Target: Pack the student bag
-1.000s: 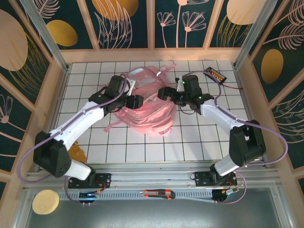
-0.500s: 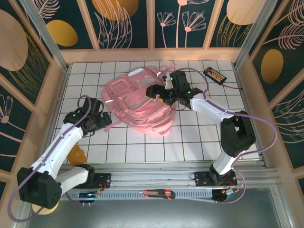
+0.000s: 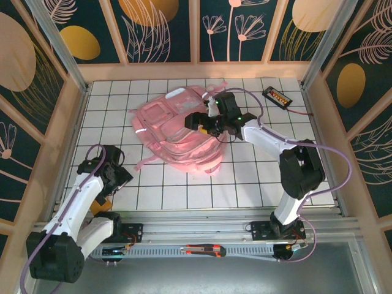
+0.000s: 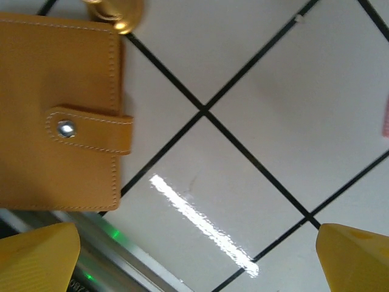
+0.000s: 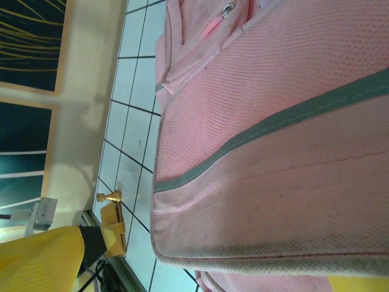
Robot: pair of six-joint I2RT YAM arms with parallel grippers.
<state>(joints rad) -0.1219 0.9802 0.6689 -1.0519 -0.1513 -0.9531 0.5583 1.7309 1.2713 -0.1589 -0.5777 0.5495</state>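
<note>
The student bag [image 3: 174,131] is a big pink backpack lying flat in the middle of the tiled table, with loose straps trailing toward the front. In the right wrist view its pink mesh [image 5: 273,158] with a grey reflective strip [image 5: 255,131] lies close under the jaws. My right gripper [image 3: 196,120] hovers over the bag's upper right part, open, its yellow fingertips [image 5: 42,258] wide apart. My left gripper [image 3: 118,176] is at the near left, away from the bag, open above bare tile, with one fingertip [image 4: 36,255] at each lower corner of its view.
A mustard leather wallet [image 4: 58,115] with a snap lies beside the left gripper near the front rail, and a small gold pawn [image 4: 115,12] stands next to it. A black device [image 3: 277,96] with a red wire sits at the back right. A utility knife [image 3: 205,250] rests on the front rail.
My left arm has pulled back from the bag to the near left corner, and its gripper has opened. The bag now lies flat. The right gripper has shifted slightly left over it.
</note>
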